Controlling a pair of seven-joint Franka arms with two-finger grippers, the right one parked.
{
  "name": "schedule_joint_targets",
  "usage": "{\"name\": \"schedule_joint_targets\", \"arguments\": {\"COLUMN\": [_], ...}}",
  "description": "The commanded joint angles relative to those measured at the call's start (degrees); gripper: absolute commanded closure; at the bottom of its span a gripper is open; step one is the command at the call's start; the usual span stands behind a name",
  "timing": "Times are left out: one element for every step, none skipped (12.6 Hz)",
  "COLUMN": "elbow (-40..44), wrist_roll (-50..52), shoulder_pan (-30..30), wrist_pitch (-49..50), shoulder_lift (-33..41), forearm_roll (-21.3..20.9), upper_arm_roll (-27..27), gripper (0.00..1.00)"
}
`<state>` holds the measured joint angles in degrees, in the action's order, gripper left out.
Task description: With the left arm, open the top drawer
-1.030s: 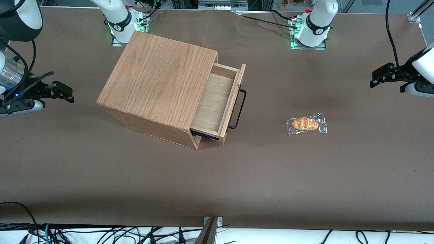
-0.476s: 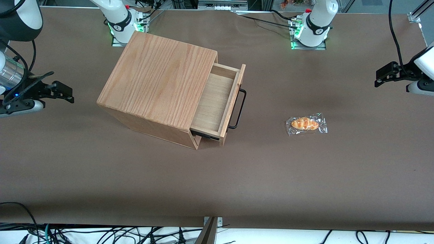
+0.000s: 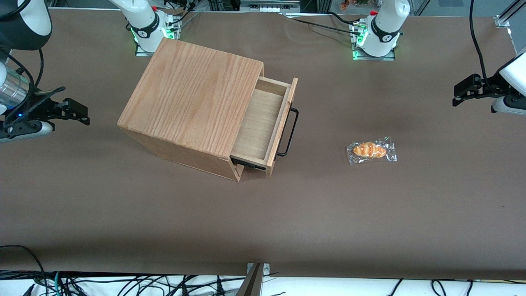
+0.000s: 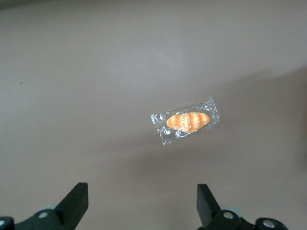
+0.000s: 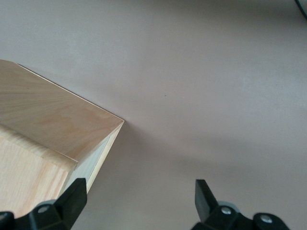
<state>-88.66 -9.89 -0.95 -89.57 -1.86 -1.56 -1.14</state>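
Observation:
The oak-grain cabinet [image 3: 193, 96] stands on the brown table with its top drawer [image 3: 259, 123] pulled partly out, showing paler wood inside. A thin black U-shaped handle [image 3: 290, 131] runs along the drawer front. My left arm's gripper [image 3: 459, 93] hovers above the table far toward the working arm's end, well apart from the handle. Its two black fingers stand wide open with nothing between them [image 4: 142, 197]. The drawer does not show in the left wrist view. A corner of the cabinet [image 5: 48, 124] shows in the right wrist view.
A wrapped bread roll [image 3: 371, 150] lies on the table between the drawer front and my gripper; the left wrist view looks down on the roll [image 4: 186, 121]. Two white arm bases [image 3: 380, 31] stand at the table edge farthest from the front camera.
My gripper has hardly moved. The drawer, cabinet and roll have not moved.

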Motion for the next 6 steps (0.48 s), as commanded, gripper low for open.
{"name": "schedule_joint_targets", "arguments": {"elbow": [-0.64, -0.64, -0.03, 0.15, 0.06, 0.06], "wrist_roll": [-0.48, -0.48, -0.48, -0.48, -0.57, -0.49], "shoulder_pan": [-0.46, -0.37, -0.29, 0.06, 0.07, -0.02], "wrist_pitch": [-0.87, -0.95, -0.96, -0.96, -0.96, -0.96], "shoulder_lift": [0.37, 0.02, -0.68, -0.86, -0.86, -0.86], "forearm_roll": [-1.43, -1.34, -1.17, -1.17, -1.17, -1.17], "upper_arm_roll": [-0.18, -0.18, 0.00, 0.00, 0.00, 0.09], "gripper": [0.00, 0.00, 0.00, 0.00, 0.00, 0.00]}}
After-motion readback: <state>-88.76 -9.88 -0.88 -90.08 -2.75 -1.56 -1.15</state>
